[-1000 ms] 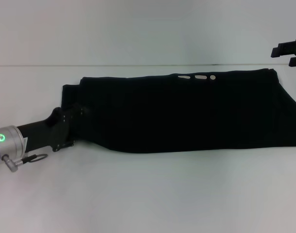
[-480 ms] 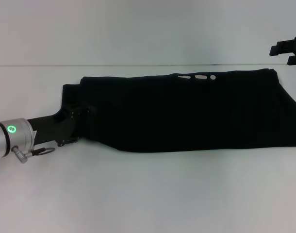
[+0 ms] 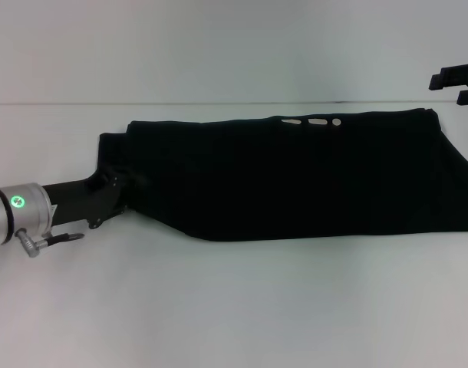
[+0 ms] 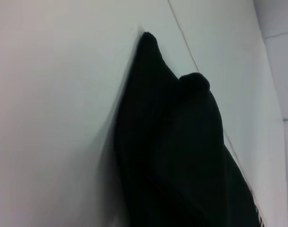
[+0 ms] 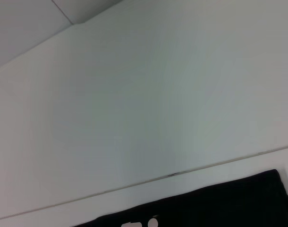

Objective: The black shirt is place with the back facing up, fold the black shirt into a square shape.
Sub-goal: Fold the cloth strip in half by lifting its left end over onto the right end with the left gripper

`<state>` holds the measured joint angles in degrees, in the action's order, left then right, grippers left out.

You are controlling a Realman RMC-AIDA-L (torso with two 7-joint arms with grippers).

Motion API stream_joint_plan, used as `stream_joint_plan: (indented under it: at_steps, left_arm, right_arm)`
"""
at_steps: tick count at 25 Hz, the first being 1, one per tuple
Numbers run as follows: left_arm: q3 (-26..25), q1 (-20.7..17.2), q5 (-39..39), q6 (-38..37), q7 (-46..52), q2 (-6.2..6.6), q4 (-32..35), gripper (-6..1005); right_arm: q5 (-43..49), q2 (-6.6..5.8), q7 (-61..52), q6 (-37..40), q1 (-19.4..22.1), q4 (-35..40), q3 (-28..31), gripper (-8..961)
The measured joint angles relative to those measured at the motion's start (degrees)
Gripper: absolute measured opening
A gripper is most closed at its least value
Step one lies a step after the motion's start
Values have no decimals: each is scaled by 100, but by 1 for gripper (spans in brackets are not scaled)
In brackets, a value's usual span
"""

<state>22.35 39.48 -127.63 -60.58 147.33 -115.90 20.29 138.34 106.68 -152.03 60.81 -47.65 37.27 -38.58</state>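
The plain white worktop fills the lower half of the head view, bare in front. Across the middle of the frame lies the large black soft-fabric shirt, folded into a long band that runs from centre-left to the right edge, with small white marks showing at its far edge. At the left edge, the left arm's silver wrist with a green light reaches in low and nearly level; its black left pincer sits at the shirt's left end, dark against dark cloth, so whether it grips cannot be told. The left wrist view shows only bunched black fabric on white. Farther back, at the upper right, the right pincer hangs above the worktop, well apart from the shirt; its body is cut off by the frame.
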Motion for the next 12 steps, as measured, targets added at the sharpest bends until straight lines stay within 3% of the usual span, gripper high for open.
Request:
stream_joint_plan:
  at_steps: [7,9,12]
  left_arm:
    - [64,19,10,-6,-183,-2,21,231]
    - [48,9,19,-15,-254,-2,23,172]
    - [46,13,36,-41,-349,-3,25,107]
  right_arm:
    - [-193,2,356,-23,48,0,75,687]
    - [-647,78,1006,11,159,0,288,687]
    - [-2031,330,2514,286,589,52,741,687]
